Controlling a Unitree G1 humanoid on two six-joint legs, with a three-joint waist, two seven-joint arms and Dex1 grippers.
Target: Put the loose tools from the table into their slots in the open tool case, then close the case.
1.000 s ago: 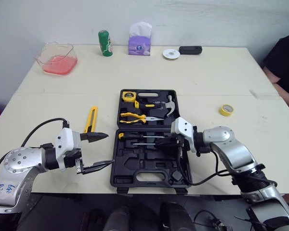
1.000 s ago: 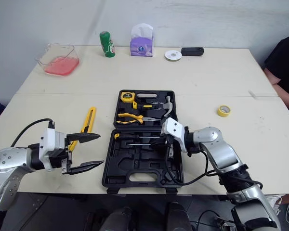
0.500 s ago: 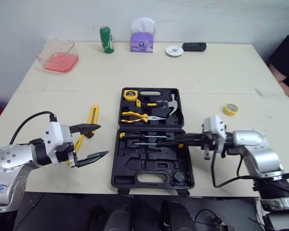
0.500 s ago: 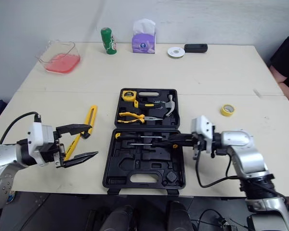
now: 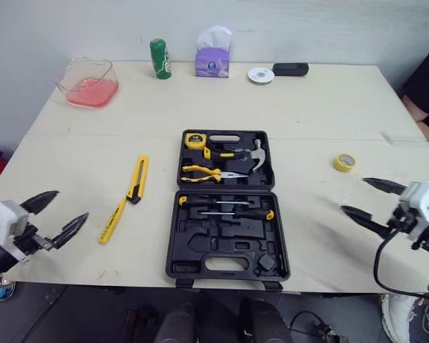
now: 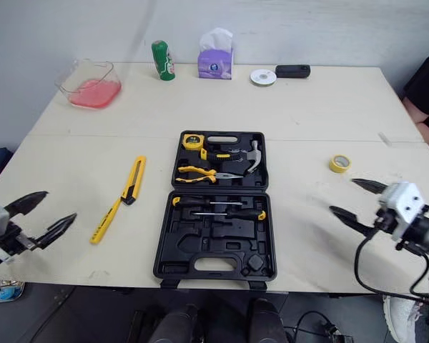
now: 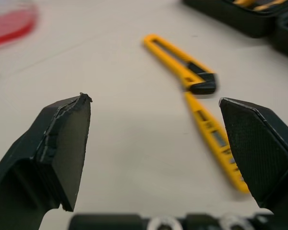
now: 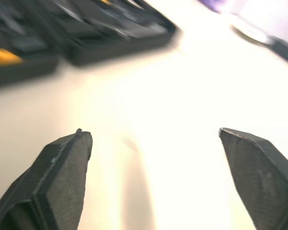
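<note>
Left claw and right claw gape empty. Knife looks light, rigid, probably slippery; pinch its middle.

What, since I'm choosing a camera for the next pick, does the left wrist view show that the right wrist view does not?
Left wrist view, not the right: yellow utility knife with black end, slim yellow bar beside it. Right wrist view, not the left: blurred purple tissue pack. Both: black plastic tool case, beige table, and an open, empty end effector: left end effector, right end effector.
</note>
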